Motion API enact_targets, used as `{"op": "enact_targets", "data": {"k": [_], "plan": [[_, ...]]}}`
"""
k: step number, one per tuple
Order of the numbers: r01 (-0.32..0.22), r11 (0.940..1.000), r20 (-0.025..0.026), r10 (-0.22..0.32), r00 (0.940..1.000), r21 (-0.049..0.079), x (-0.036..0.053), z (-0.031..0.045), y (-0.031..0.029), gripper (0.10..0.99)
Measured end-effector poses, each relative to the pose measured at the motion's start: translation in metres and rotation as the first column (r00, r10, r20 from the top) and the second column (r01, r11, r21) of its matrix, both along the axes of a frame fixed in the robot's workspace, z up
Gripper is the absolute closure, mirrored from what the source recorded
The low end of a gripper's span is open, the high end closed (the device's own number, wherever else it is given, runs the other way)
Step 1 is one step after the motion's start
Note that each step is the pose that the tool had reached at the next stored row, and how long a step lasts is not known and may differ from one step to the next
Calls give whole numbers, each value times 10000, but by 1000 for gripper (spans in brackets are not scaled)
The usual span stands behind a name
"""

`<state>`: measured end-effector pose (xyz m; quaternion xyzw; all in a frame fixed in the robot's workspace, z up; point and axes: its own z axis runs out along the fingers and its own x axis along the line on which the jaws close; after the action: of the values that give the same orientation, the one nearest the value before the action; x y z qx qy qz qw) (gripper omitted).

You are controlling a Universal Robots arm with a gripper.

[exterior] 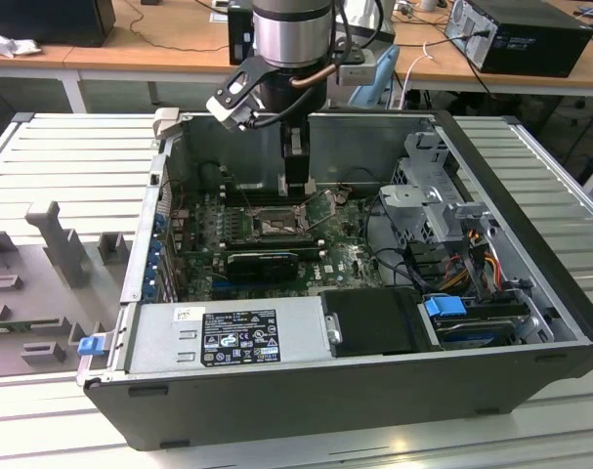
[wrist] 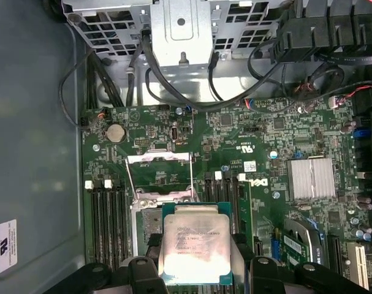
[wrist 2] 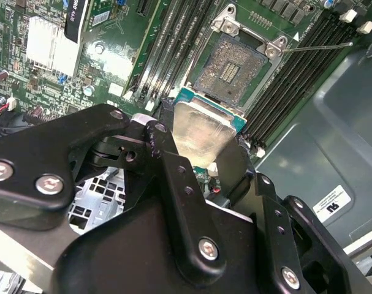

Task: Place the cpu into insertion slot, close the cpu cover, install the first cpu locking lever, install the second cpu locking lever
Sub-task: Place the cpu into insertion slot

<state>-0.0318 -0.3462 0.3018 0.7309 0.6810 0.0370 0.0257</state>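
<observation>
In the exterior view the hand [exterior: 296, 174] reaches down into the open computer case [exterior: 276, 391] on the slatted bench [exterior: 62, 156]. It is dark against the dark interior, so its grip is hard to make out there. In both wrist views the black fingers [wrist: 143, 269] and linkage flank the cpu [wrist: 195, 245]. The chip also covers a corner of the insertion slot [wrist: 148, 217].

The hand [wrist: 195, 264] is set wide on the cpu [wrist 2: 204, 131], pinching it by two opposite edges. The chip is a small flat square with a pale, slightly smudged metal face and a thin green border. It hangs tilted just above and beside the insertion slot [wrist 2: 231, 64] and is not seated.

The slot's dark pin field lies bare. The cpu cover [wrist: 159, 160] stands swung up at the slot's far edge, and a thin wire lever [wrist 2: 314, 46] sticks out sideways. Long black memory slots [wrist: 109, 214] run close along both sides of the slot, the grey case wall [wrist 2: 333, 122] rises just past one bank, and above the slot itself the space is open.
</observation>
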Motion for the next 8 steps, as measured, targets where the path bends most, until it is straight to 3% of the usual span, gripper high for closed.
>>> {"op": "enact_targets", "data": {"k": [7,8], "plan": [[0,10000,-1,0,10000,0,0,-47,0,565],[0,10000,-22,0,10000,1,0,-57,0,565]]}}
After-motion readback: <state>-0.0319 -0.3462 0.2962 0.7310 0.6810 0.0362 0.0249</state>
